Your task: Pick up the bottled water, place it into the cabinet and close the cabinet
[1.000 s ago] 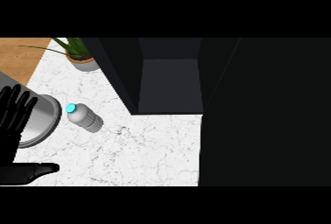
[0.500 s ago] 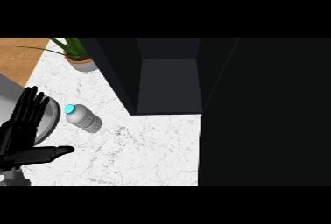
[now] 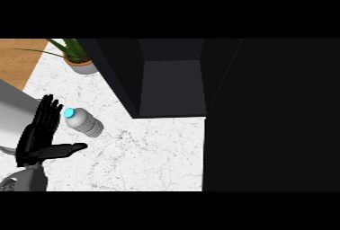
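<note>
1. Your left hand [image 3: 36, 141] comes in at the lower left of the head view. Its fingers are straight and together, pointing up the view, and the thumb sticks out to the right. It is open and holds nothing.
2. Your right hand does not show anywhere in the view.
3. The bottled water [image 3: 84, 123] sits on the white marbled tabletop [image 3: 146, 152], just right of your left hand's fingers and above the thumb. Its light blue cap [image 3: 69, 112] faces the upper left, close to your fingertips, and its clear body runs down to the right.
4. You cannot tell from this angle whether the fingertips touch the cap. No finger curls round the bottle.
5. Whether the bottle stands upright or lies on its side is not clear from this steep view.
6. The cabinet [image 3: 169, 81] is a dark box up and to the right of the bottle, well apart from it. Its opening shows a grey inner face, and nothing is visible inside.
7. A wide dark panel [image 3: 272, 117] fills the right part of the view. You cannot tell what it is.
8. A potted plant [image 3: 79, 60] with green leaves stands near the top left, just beside the cabinet's left wall.
9. A grey object [image 3: 13, 119] lies at the left edge, partly behind your hand. A strip of wood surface [image 3: 20, 58] shows in the top left corner.
</note>
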Controlling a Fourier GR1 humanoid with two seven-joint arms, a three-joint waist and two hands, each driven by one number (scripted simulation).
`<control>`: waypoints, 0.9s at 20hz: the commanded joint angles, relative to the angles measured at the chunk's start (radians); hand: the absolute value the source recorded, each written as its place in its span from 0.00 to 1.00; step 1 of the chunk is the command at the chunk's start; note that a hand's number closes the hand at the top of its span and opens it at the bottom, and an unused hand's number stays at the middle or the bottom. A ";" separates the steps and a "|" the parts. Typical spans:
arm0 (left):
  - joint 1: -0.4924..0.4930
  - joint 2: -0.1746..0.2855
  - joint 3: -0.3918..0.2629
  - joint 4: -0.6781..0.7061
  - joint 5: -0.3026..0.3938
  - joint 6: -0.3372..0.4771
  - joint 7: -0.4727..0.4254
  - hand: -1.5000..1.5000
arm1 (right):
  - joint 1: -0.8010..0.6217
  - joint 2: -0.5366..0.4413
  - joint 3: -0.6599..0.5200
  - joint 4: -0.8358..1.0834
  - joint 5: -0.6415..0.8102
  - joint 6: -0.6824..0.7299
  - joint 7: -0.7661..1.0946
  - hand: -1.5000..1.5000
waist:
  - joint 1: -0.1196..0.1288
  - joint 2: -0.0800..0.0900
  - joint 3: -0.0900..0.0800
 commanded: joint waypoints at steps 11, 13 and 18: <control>-0.199 0.046 0.047 0.578 -0.041 -0.084 -0.328 0.00 | 0.107 -0.046 0.002 -0.096 -0.015 0.038 -0.050 0.00 | -0.003 0.004 -0.001; -0.194 0.019 0.035 0.626 -0.053 -0.108 -0.383 0.00 | 0.135 -0.045 -0.008 -0.102 -0.035 0.039 -0.075 0.00 | -0.010 0.004 -0.002; -0.265 0.033 0.039 0.734 -0.058 -0.164 -0.415 0.00 | 0.209 -0.079 -0.035 -0.117 -0.059 0.073 -0.130 0.00 | -0.024 0.004 -0.002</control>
